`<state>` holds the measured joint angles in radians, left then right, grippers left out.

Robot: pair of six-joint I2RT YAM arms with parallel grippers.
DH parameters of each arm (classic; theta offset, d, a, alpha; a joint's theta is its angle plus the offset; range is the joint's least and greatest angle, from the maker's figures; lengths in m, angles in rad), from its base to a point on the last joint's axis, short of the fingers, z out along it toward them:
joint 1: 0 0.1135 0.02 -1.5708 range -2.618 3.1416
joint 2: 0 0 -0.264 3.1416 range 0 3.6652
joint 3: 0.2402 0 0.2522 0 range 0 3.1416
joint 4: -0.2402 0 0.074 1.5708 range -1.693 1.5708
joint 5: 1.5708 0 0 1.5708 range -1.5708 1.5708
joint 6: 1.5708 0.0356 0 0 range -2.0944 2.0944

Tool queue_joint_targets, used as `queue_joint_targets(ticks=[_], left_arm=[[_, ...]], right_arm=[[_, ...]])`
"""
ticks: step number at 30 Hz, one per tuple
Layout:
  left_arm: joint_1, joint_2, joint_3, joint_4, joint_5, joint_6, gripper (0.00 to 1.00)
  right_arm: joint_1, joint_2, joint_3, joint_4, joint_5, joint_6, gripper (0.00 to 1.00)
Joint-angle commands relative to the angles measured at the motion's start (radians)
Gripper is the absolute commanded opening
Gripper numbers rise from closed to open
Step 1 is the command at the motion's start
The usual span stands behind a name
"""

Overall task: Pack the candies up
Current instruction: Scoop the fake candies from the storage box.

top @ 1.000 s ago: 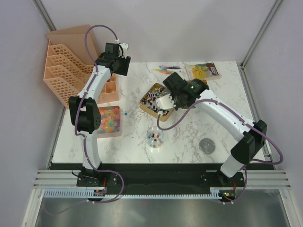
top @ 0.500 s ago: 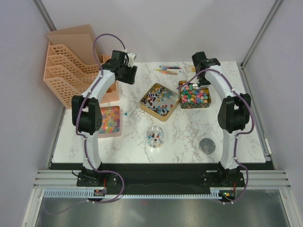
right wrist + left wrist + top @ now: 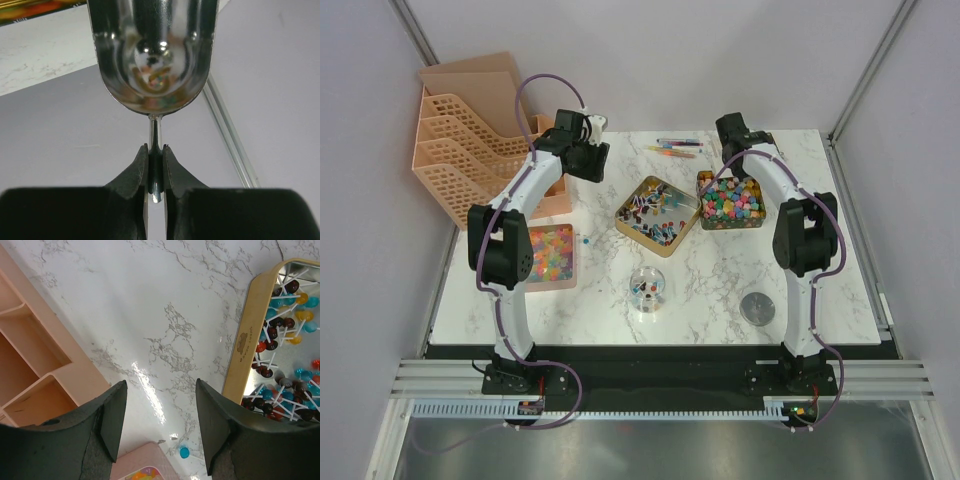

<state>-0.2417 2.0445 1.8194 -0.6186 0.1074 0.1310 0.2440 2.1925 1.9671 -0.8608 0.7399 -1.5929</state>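
Note:
Multicoloured candies (image 3: 730,198) fill a gold tin at back right. Bead-like candies (image 3: 547,253) lie in a pink tray at left. A few candies sit in a small glass bowl (image 3: 647,288) at centre front. My right gripper (image 3: 732,129) is beyond the tin's far edge. In the right wrist view it (image 3: 155,156) is shut on the handle of a shiny metal scoop (image 3: 152,55), which looks empty. My left gripper (image 3: 588,150) is open and empty above bare marble, also in the left wrist view (image 3: 160,407). A loose blue lollipop (image 3: 184,452) lies below it.
A wooden-rimmed tray of lollipops (image 3: 658,215) sits mid-table and shows in the left wrist view (image 3: 246,340). A pink file organiser (image 3: 470,140) stands at back left. Thin pens (image 3: 675,148) lie at the back. A round lid (image 3: 757,307) lies at front right.
My right arm has swung from over the lollipop tray to the back of the table behind the candy tin. My left gripper has shifted slightly to the right.

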Motion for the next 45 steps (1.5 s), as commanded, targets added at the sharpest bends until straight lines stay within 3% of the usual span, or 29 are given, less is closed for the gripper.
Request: queue_joint_targets(ticks=[1, 9, 17, 45], left_arm=[[0.002, -0.049, -0.002, 0.025, -0.005, -0.025, 0.64], [0.004, -0.044, -0.008, 0.023, 0.006, -0.031, 0.64], [0.002, -0.047, -0.017, 0.025, 0.005, -0.041, 0.64], [-0.042, -0.055, -0.069, 0.046, -0.072, -0.013, 0.64]], right_arm=[[-0.002, 0.003, -0.007, 0.098, 0.078, -0.073, 0.0], [-0.014, 0.01, -0.057, 0.184, 0.095, -0.147, 0.0], [-0.012, -0.094, -0.33, 0.397, 0.099, -0.291, 0.0], [0.041, -0.177, -0.51, 0.444, -0.18, -0.404, 0.0]])
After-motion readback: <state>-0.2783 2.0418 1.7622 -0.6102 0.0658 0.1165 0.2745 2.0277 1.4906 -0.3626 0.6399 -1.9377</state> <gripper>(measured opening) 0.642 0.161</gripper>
